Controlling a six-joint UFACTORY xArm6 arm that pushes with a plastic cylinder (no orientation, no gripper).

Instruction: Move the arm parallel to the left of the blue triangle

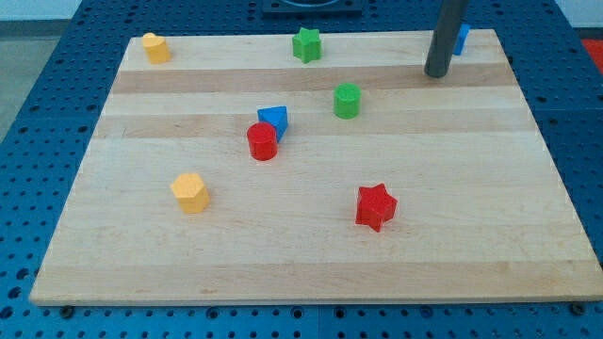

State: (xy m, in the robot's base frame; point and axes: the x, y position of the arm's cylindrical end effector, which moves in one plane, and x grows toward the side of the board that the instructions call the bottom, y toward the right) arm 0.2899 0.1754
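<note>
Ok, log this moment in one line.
my tip: top right, beside partly hidden blue block | blue triangle: mid-board, touching red cylinder | tip far right of triangle | not yet alongside

A single camera looks down at a slant from beyond the 6 o'clock edge of the wooden board [311, 273], facing 12 o'clock. It stands fairly near: the board fills nearly the whole frame, blue pegboard [38, 169] bordering it.
</note>
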